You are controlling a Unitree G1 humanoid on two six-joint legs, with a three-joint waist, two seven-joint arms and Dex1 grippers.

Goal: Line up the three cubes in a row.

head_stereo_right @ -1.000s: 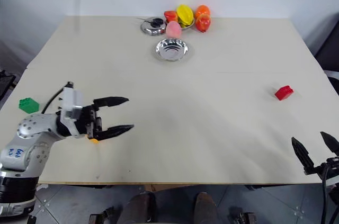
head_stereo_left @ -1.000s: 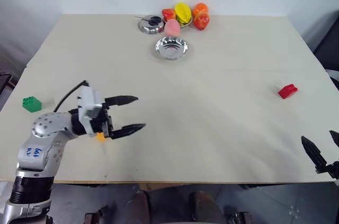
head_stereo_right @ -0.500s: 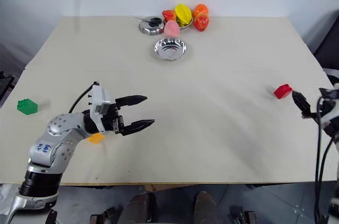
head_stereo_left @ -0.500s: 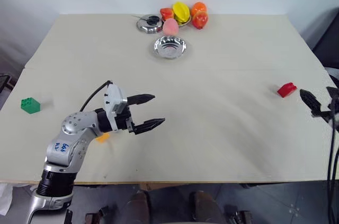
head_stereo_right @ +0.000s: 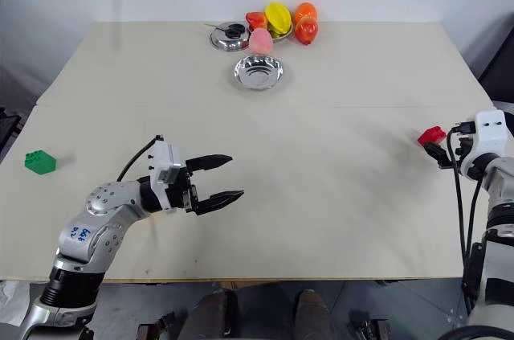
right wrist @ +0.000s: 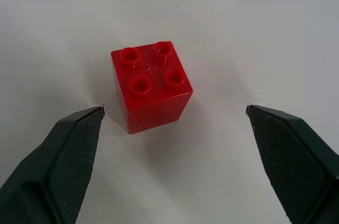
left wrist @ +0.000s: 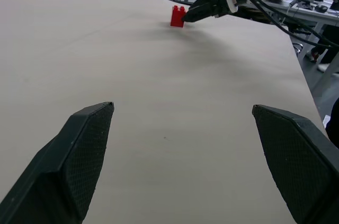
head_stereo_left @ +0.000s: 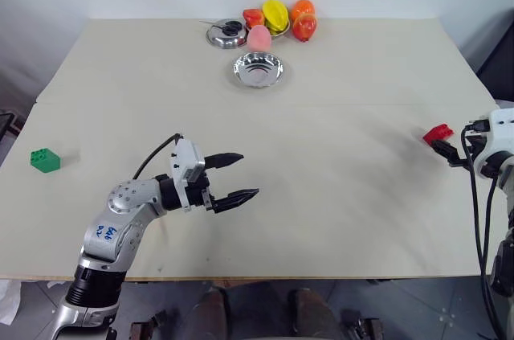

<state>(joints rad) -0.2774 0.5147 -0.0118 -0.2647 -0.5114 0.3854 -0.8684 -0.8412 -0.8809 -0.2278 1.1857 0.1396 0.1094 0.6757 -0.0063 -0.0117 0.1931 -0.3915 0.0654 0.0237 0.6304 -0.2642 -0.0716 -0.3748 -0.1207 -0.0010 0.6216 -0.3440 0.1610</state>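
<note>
Worktop [head_stereo_left: 337, 219]: a pale beige surface carrying all the items.
Red cube [right wrist: 151, 86]: a studded brick, four studs up, resting near the worktop's right edge, just ahead of the right claw's fingertips and not touching either finger.
Right claw [right wrist: 175, 115]: released, its two black fingers spread wide, one to each side of the red cube, nothing grasped; in the head views it sits at the right edge of the worktop, pointing at the brick.
Green cube [head_stereo_left: 45, 160]: a studded brick near the worktop's left edge, well apart from both claws.
Orange-yellow cube: hidden from the head views, so its place cannot be told.
Left claw [head_stereo_left: 237, 177]: released, fingers parted and empty, held over the near left part of the worktop and pointing across toward the right side.
Steel bowl [head_stereo_left: 258, 70]: empty, at the far middle of the worktop.
Toy fruits [head_stereo_left: 277, 20]: a cluster of red, yellow, orange and pink pieces at the far edge, behind the bowl.
Steel lid [head_stereo_left: 226, 33]: with a black knob, just left of the fruits.
</note>
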